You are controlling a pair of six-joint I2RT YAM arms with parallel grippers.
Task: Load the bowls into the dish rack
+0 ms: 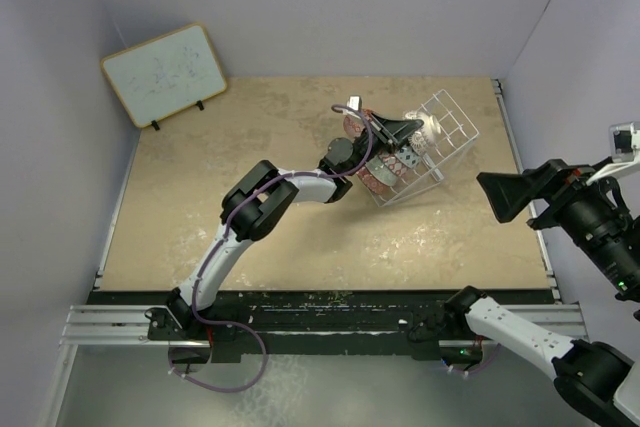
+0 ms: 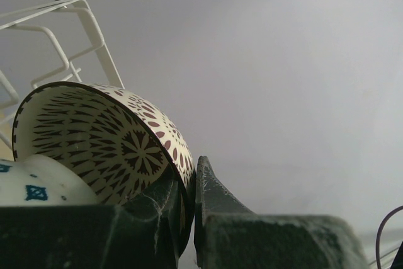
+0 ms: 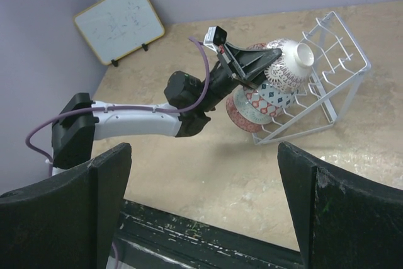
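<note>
Cream bowl (image 2: pixel 94 143) with dark brown radiating pattern inside and reddish petal marks outside sat at the open near side of the dish rack (image 3: pixel 330 74), on edge, foot ring facing the rack. Left gripper (image 2: pixel 192 168) was clamped on its rim, one finger inside the bowl and one outside, with only the bowl wall between them. A pale bowl with blue diamond marks (image 2: pixel 38 187) lay just beside the held one, touching or nearly so; I could not tell which. Below those, a red bowl (image 3: pixel 242 116) leaned on edge at the rack's lower near corner. The white wire rack stood tilted rather than flat, toward the far right of the tan table (image 1: pixel 250 227). The left arm stretched diagonally across the table from its base to the rack. Right gripper (image 3: pixel 204 155) hung well apart from the rack, over the table's right edge, fingers spread wide and holding nothing. Wood-framed whiteboard (image 1: pixel 165 72) leaned in the far left corner against the wall.
</note>
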